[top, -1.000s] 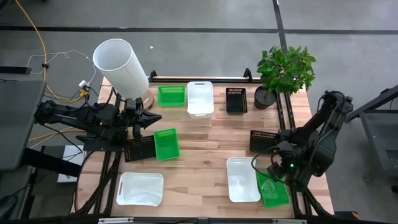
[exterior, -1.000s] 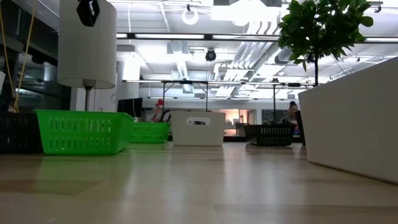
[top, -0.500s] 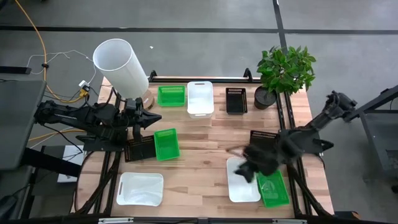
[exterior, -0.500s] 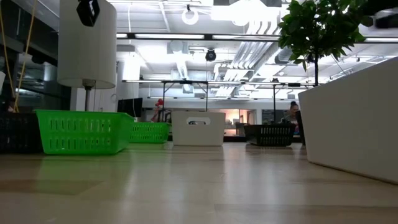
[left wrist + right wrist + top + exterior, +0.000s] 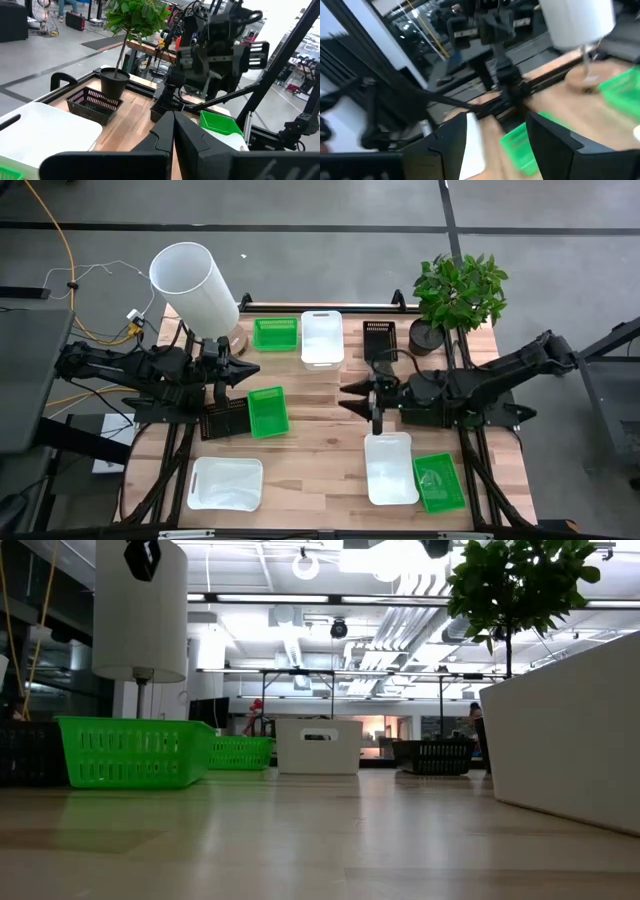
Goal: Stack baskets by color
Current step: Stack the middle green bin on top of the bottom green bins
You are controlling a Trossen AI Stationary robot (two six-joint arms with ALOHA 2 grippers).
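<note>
Baskets stand on the wooden table. At the far edge are a green one (image 5: 275,333), a white one (image 5: 322,337) and a black one (image 5: 380,340). A green one (image 5: 267,411) sits mid-left beside a black one (image 5: 225,420). A white one (image 5: 226,483) lies near left. A white one (image 5: 390,468) and a green one (image 5: 439,482) lie near right. My left gripper (image 5: 248,367) hovers shut and level at the left. My right gripper (image 5: 345,396) hovers open and level over the table's middle, pointing left, with nothing between its fingers (image 5: 502,142).
A tall white cylinder (image 5: 195,285) stands at the far left corner. A potted plant (image 5: 458,295) stands at the far right. The right arm (image 5: 470,390) stretches across the right half of the table. Bare wood lies between the two grippers.
My right gripper has swung from above the near-right green basket toward the table's middle and left. It has tipped from pointing down to pointing level at the left arm. The baskets have stayed where they were.
</note>
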